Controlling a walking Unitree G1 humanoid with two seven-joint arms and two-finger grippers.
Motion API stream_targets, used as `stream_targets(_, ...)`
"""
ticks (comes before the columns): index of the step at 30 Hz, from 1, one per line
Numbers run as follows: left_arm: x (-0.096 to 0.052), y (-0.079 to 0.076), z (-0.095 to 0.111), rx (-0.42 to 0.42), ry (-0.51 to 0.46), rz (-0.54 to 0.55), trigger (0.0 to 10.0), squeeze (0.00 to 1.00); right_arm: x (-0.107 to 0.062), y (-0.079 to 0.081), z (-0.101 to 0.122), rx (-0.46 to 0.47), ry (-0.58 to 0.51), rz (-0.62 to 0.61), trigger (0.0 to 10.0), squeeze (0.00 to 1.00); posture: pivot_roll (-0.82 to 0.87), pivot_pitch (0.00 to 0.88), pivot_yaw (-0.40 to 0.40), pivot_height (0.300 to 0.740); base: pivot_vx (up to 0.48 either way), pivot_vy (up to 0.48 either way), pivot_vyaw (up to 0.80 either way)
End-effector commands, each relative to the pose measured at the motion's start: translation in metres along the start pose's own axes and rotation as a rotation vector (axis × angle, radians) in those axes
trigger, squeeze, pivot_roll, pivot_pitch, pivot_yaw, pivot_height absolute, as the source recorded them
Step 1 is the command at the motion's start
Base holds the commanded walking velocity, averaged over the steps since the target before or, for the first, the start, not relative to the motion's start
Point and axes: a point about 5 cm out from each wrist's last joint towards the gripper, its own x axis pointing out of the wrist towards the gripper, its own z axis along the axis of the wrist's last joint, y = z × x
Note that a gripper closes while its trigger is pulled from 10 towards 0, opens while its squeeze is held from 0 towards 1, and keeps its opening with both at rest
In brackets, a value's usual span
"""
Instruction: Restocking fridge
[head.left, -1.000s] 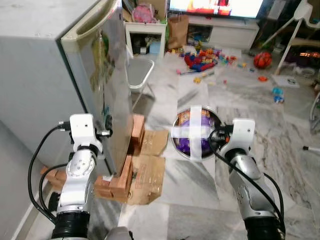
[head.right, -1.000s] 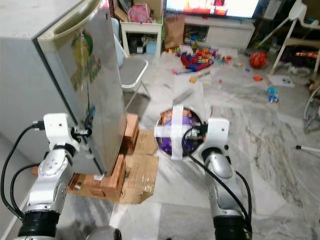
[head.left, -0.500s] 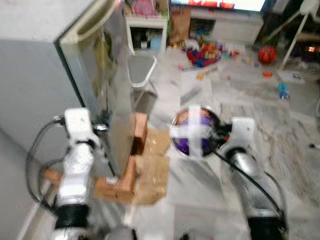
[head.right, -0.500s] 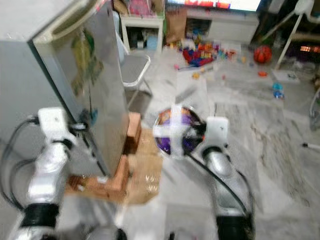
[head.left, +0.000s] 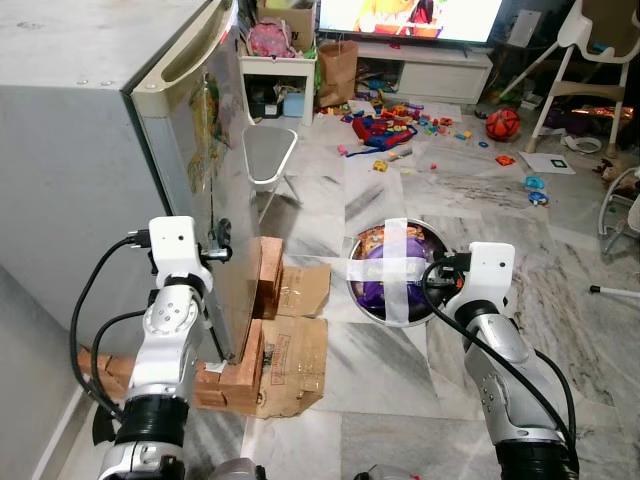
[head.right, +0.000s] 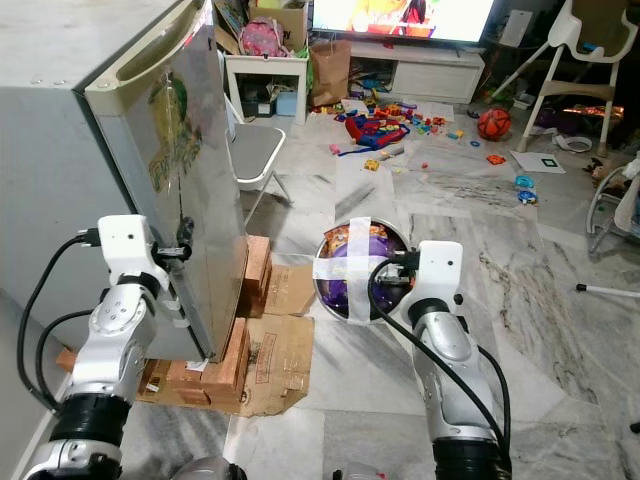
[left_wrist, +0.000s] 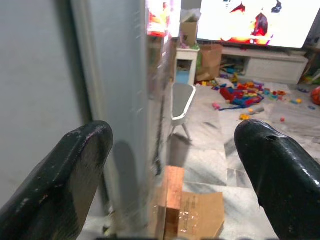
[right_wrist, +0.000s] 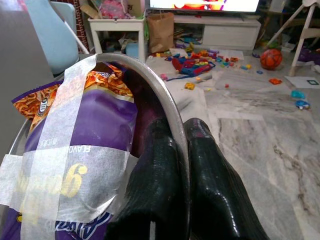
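The grey fridge (head.left: 90, 150) stands on my left with its silver door (head.left: 228, 200) facing right. My left gripper (left_wrist: 175, 145) is open, its fingers (left_wrist: 75, 160) straddling the door's free edge at mid height. My right gripper (right_wrist: 182, 150) is shut on the rim of a metal bowl (right_wrist: 165, 95), held above the floor to the right of the fridge. The bowl (head.left: 352, 290) holds purple and orange snack bags (right_wrist: 95, 125) strapped in by a cross of white tape (head.left: 388, 268).
The fridge rests on bricks (head.left: 240, 360) and flattened cardboard (head.left: 297, 345). A grey chair (head.left: 268, 150) stands behind the door. Toys (head.left: 400, 110) and a red ball (head.left: 500, 122) litter the marble floor near the TV unit. A white high chair (head.left: 570, 60) is at the far right.
The camera shook and blurred, then settled showing more of the room beyond. Both arms keep their places: left at the door edge, right holding the bowl.
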Motion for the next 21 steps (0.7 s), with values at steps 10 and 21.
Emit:
stream_targets(10, 0.021, 0.008, 0.009, 0.042, -0.027, 0.079, 10.0, 0.00, -0.035, -0.017, 0.007, -0.024, 0.008, -0.015, 10.0, 0.00, -0.09, 0.016, -0.006, 0.740, 0.000, 0.000, 0.00)
stream_targets(21, 0.018, 0.018, 0.010, 0.025, -0.055, 0.129, 10.0, 0.00, -0.057, -0.027, 0.001, -0.045, 0.070, -0.020, 10.0, 0.00, -0.10, 0.049, -0.013, 0.740, 0.000, 0.000, 0.00)
